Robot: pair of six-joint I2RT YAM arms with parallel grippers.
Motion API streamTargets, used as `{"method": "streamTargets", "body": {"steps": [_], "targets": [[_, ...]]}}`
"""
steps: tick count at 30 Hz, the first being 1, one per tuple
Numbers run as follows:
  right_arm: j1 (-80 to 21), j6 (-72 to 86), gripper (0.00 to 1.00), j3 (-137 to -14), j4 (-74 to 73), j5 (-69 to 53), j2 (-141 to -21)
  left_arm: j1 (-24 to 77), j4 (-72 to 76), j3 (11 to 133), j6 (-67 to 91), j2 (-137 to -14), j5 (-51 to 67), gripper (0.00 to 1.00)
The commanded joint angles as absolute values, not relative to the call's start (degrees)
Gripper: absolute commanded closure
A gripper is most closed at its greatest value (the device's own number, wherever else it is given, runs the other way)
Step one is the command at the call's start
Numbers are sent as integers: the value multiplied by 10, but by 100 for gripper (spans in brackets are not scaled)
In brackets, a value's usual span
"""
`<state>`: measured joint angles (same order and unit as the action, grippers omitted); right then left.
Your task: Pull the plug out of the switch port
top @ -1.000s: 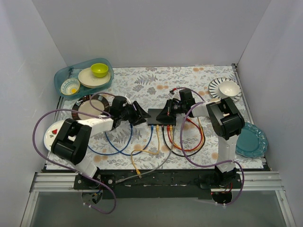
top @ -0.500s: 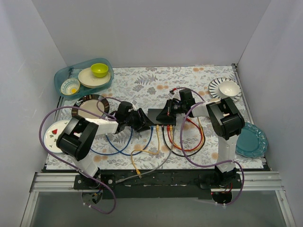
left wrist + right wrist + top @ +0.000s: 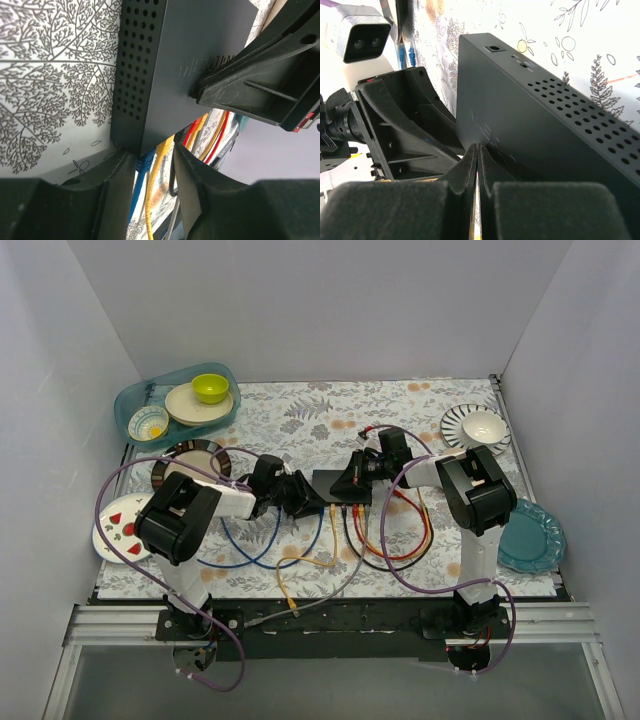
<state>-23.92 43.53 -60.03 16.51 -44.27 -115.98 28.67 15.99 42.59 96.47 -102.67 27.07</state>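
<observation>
The switch (image 3: 330, 483) is a flat black box in the middle of the table, with blue, yellow, red and black cables plugged into its near edge. In the left wrist view the switch (image 3: 170, 65) fills the top. My left gripper (image 3: 155, 156) is open at its socket edge, with the blue plug (image 3: 145, 162) and a yellow plug (image 3: 164, 147) between its fingers. From above, the left gripper (image 3: 306, 497) sits at the switch's left near corner. My right gripper (image 3: 477, 150) is shut and empty, with its tips pressed on the switch's top (image 3: 545, 125).
Loops of blue cable (image 3: 255, 540), yellow cable (image 3: 318, 560) and red cable (image 3: 412, 540) lie in front of the switch. A teal tub (image 3: 135, 398) of bowls is at the back left, with plates (image 3: 185, 465) below it. A striped plate (image 3: 455, 420) and a teal plate (image 3: 530, 540) are on the right.
My left gripper has moved down to the switch's socket edge, and its arm has swung in behind it. The right arm has not moved.
</observation>
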Motion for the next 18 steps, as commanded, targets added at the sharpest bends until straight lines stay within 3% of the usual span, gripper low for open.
{"method": "streamTargets", "body": {"steps": [1, 5, 9, 18], "targets": [[-242, 399, 95, -588, 107, -378, -1184, 287, 143, 432, 956, -1052, 249, 67], [-242, 397, 95, -588, 105, -378, -1186, 287, 148, 430, 966, -1056, 249, 83], [-242, 397, 95, -587, 105, -379, -1187, 281, 159, 414, 979, -1057, 250, 88], [-242, 397, 95, -584, 108, -380, -1187, 253, 201, 387, 1036, -1079, 275, 78]]}}
